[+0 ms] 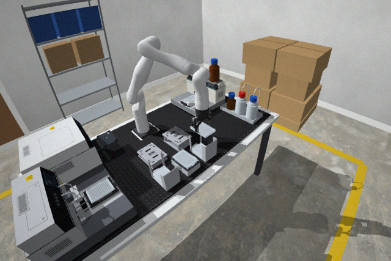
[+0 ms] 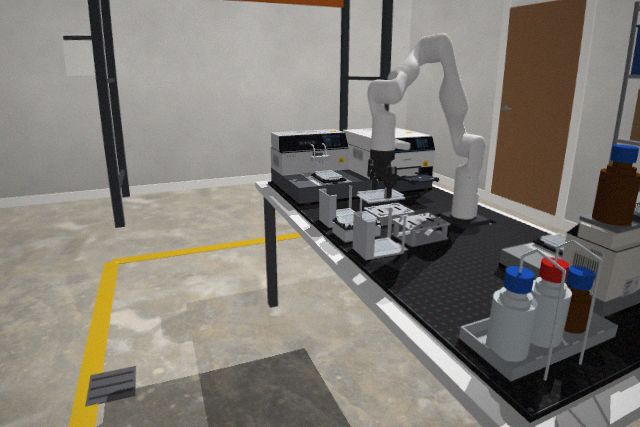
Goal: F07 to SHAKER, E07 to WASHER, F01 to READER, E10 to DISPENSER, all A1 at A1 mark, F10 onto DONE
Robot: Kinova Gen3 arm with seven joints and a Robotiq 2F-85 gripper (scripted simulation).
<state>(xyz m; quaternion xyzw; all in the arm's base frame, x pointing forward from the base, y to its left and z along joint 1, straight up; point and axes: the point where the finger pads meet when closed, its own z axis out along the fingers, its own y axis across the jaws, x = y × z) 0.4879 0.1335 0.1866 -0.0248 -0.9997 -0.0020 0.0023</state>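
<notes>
Plate [image 1: 205, 130] hangs level in the air, directly above a deep stack rack [image 1: 208, 153] near the deck's front edge. The gripper [image 1: 196, 125] has its fingers spread wide, clamped on the plate's edges. The exterior view alone shows the gap between plate [image 2: 381, 195] and rack [image 2: 364, 236], and another plate [image 2: 388, 246] lying on the rack floor.

Uneven light, hard-edged shadows, slight blur.
</notes>
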